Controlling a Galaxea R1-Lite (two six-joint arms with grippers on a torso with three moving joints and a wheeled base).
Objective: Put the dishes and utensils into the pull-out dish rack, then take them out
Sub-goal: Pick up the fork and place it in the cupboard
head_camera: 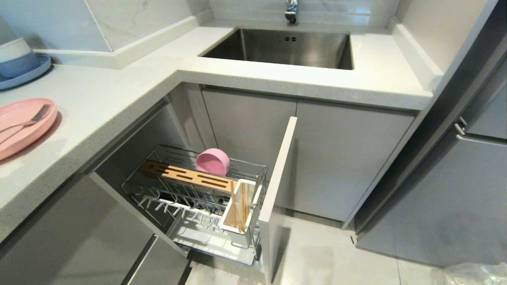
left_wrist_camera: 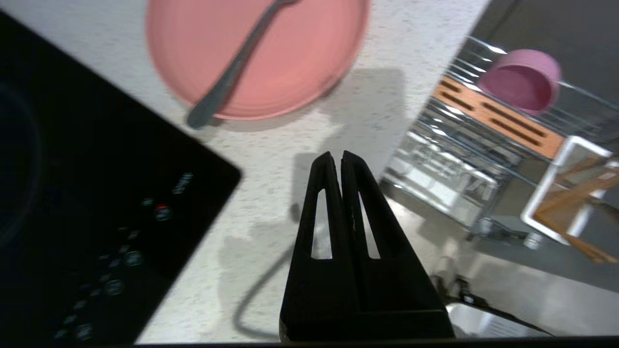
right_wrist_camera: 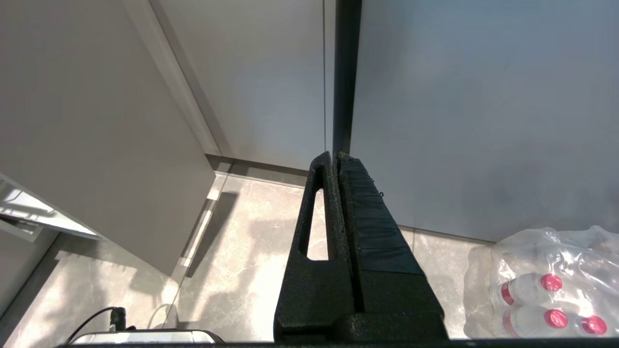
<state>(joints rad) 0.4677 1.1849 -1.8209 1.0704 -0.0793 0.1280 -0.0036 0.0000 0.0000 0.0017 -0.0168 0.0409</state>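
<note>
Left end effector (left_wrist_camera: 337, 157) hovers over the surface (head_camera: 99, 99), fingers pressed together, empty; pink plate (left_wrist_camera: 290, 53) carrying the fork (left_wrist_camera: 232, 72) at its 11 o'clock, dish rack (head_camera: 198, 198) holding pink bowl (head_camera: 213, 161) and chopsticks (head_camera: 237, 206) at 2 o'clock. Right end effector (right_wrist_camera: 334, 157) parked near the floor, pressed together

Home kitchen: sink (head_camera: 277, 47), countertop (head_camera: 119, 91), cooktop (left_wrist_camera: 72, 193).

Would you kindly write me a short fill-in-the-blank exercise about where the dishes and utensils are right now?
1. The fork lies on the pink ____ on the countertop.
2. The pink bowl rests in the pull-out ____, behind the wooden bar.
3. The chopsticks stand in the white utensil ____.
4. The left gripper is ____, holding nothing.

Missing words: plate; dish rack; holder; shut
</note>
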